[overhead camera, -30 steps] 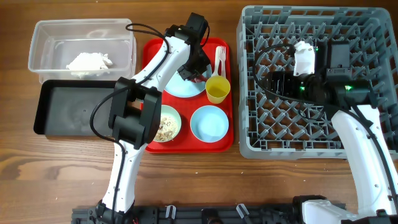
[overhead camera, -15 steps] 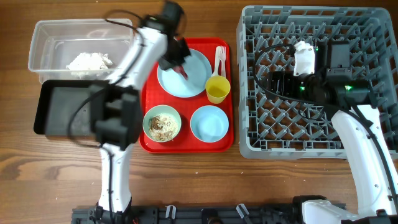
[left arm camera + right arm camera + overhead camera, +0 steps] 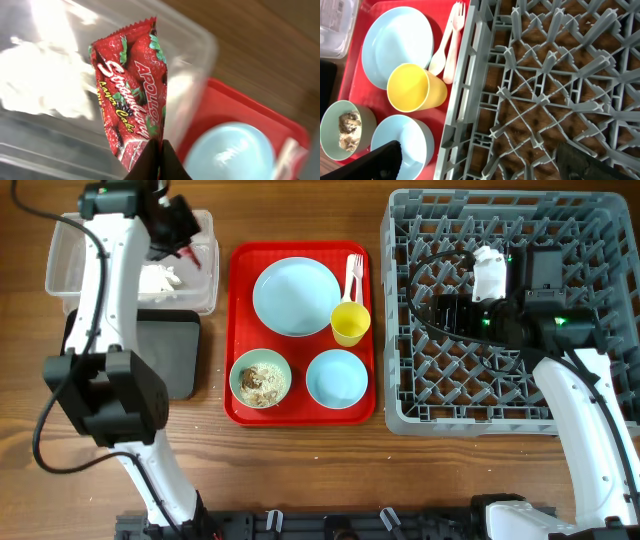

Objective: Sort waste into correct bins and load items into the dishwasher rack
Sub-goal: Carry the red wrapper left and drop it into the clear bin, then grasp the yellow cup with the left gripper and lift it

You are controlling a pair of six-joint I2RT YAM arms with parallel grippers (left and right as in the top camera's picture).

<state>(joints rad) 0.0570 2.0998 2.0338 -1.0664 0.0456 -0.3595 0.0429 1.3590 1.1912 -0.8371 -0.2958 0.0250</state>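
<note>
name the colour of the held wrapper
Red wrapper with white and green print; left wrist view shows it best.

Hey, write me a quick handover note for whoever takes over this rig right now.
Left gripper shut on the red wrapper, held above the clear tub.
Right gripper open over the dishwasher rack.
Napkin already in the tub.
Plate, cup, spoon and fork, empty bowl and bowl with rice scraps sit on the red tray.
Left to do: drop wrapper, bin scraps, load all dishes.

red wrapper (image 3: pixel 131 100) printed with strawberries; yellow cup (image 3: pixel 349 323); grey lattice rack (image 3: pixel 450 380).
</note>
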